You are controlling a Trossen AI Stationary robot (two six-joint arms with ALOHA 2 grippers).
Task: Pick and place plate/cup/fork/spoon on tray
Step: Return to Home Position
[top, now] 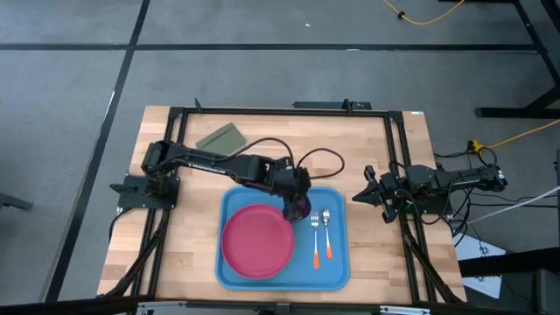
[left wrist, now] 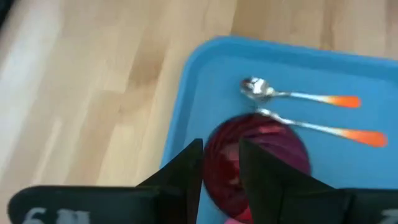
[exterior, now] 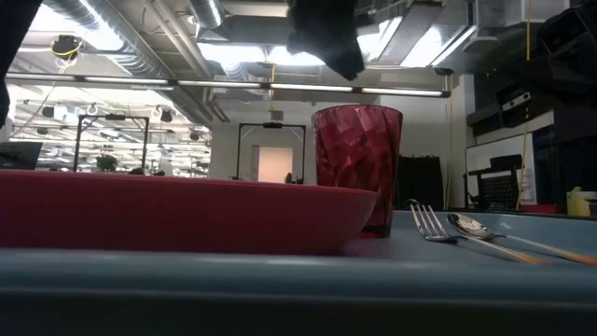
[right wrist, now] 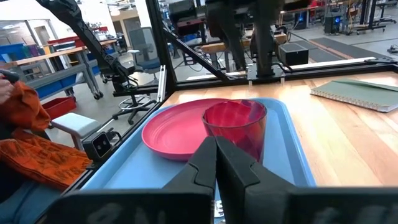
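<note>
The blue tray (top: pixel 337 271) lies at the table's near middle. The pink-red plate (top: pixel 256 241) rests on its left half. The dark red cup (exterior: pixel 358 168) stands upright on the tray's far part, between the plate and the fork (top: pixel 315 238). The spoon (top: pixel 327 229) lies beside the fork; both show orange handle ends. My left gripper (left wrist: pixel 221 165) hovers just above the cup's rim, its fingers a little apart, clear of the cup in the low view (exterior: pixel 326 42). My right gripper (right wrist: pixel 216 149) is shut and empty beyond the tray's right side (top: pixel 359 197).
An olive-green flat block (top: pixel 221 137) lies on the wood at the far left. Black frame rails run along the table's edges. Bare wood shows between the tray and my right gripper and to the left of the tray.
</note>
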